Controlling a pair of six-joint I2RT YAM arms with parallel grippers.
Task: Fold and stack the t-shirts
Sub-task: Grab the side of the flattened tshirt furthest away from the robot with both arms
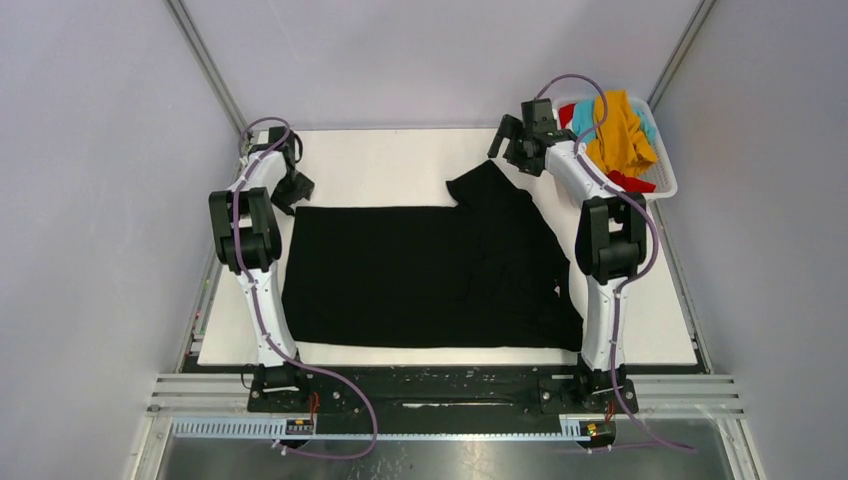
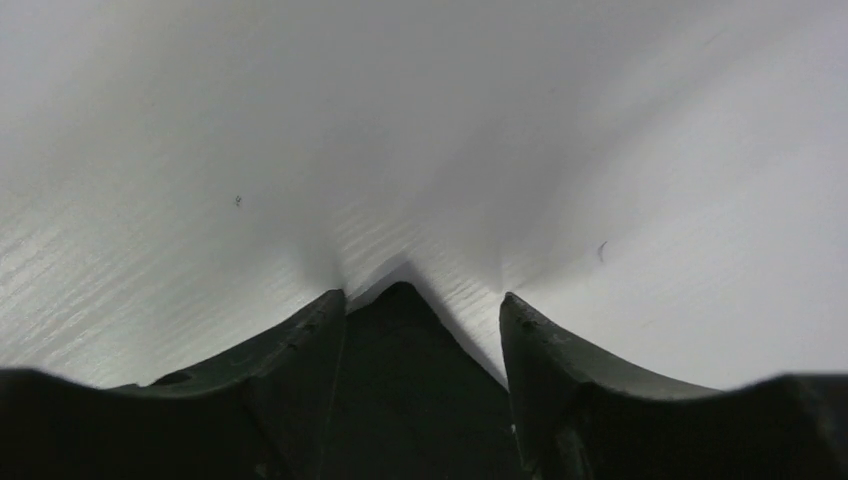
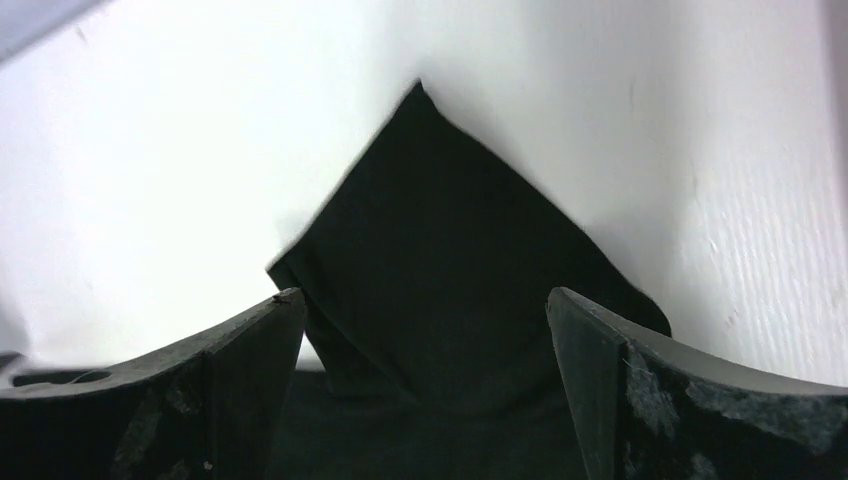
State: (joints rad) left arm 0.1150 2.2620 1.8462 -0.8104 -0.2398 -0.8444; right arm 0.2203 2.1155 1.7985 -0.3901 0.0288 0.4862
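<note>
Top external view: the left gripper (image 2: 420, 297) straddled the black t-shirt (image 1: 420, 275) at its ten o'clock corner, jaws apart; the right gripper (image 3: 425, 300) gaped wide at one o'clock.

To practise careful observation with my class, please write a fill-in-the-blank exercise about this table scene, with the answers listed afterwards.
1. The large t-shirt spread on the white table is ____ in colour.
2. The mustard-orange t-shirt lies in a white ____ at the table's far right corner.
3. The right gripper hangs above a corner of dark cloth with its jaws ____.
Missing words: black; basket; open.
</note>
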